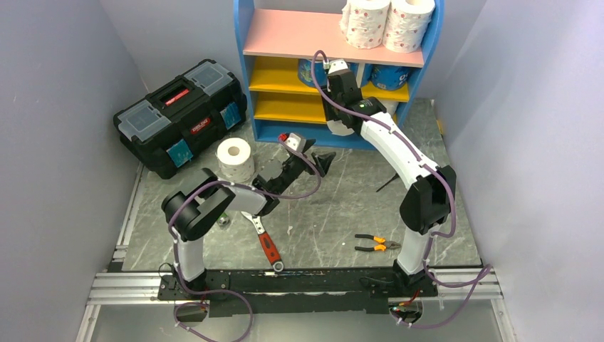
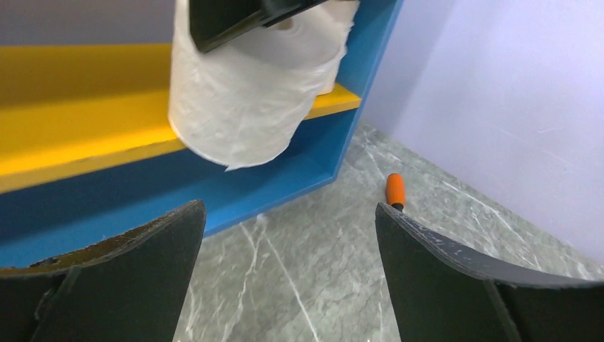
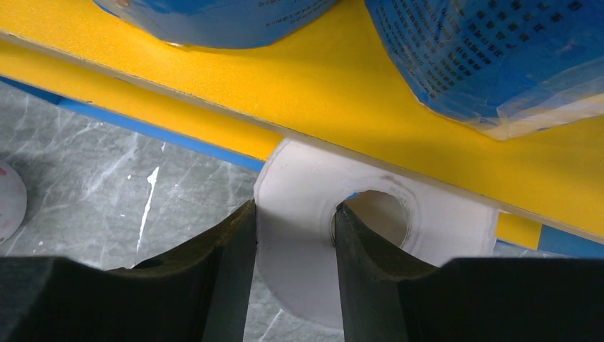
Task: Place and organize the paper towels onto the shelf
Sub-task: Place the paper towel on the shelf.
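Note:
My right gripper [image 1: 336,118] is shut on a plain white paper towel roll [image 1: 340,129]. In the right wrist view one finger [image 3: 356,242] sits inside the hollow core and the other outside, pinching the roll's wall [image 3: 434,214]. The roll hangs at the front edge of the shelf's lower yellow board [image 2: 71,132]. Blue-wrapped rolls [image 3: 491,57] stand on the middle yellow board [image 3: 342,92]. Two pink-dotted rolls [image 1: 388,23] stand on the pink top board [image 1: 292,34]. Another roll, with a faint dotted print, stands on the table. My left gripper [image 1: 313,154] is open and empty, low in front of the shelf, facing the held roll [image 2: 242,92].
A black toolbox [image 1: 181,114] lies left of the shelf. Orange-handled pliers [image 1: 374,244] and a red-handled tool [image 1: 268,247] lie on the grey marble table near the arm bases. An orange handle [image 2: 395,189] lies beyond my left gripper. Lilac walls close in on both sides.

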Robot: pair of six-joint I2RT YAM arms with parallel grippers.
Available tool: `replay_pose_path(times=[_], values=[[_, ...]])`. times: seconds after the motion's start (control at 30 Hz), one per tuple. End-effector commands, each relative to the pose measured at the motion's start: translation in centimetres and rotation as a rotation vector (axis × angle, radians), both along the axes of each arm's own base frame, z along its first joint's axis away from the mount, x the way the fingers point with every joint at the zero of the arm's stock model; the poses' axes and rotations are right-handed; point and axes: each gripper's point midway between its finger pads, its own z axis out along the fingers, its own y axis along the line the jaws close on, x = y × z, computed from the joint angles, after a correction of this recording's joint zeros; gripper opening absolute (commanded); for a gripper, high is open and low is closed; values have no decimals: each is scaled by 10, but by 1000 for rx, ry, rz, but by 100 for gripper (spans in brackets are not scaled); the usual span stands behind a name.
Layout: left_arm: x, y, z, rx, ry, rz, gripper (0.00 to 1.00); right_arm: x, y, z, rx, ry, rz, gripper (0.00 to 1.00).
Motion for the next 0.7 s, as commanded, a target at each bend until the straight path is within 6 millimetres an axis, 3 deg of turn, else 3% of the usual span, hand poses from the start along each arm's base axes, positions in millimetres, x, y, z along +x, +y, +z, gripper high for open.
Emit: replay_pose_path(times=[0.0,0.37,0.67], values=[[-6,-14,51,-68,-209,-80,97,28,-27,56,80,-172,-103,44],[49,-31,10,116,-141,62,99,28,-31,58,93,-184,-102,47],[83,-52,12,92,-78,107,96,32,-31,59,112,-180,-100,47]])
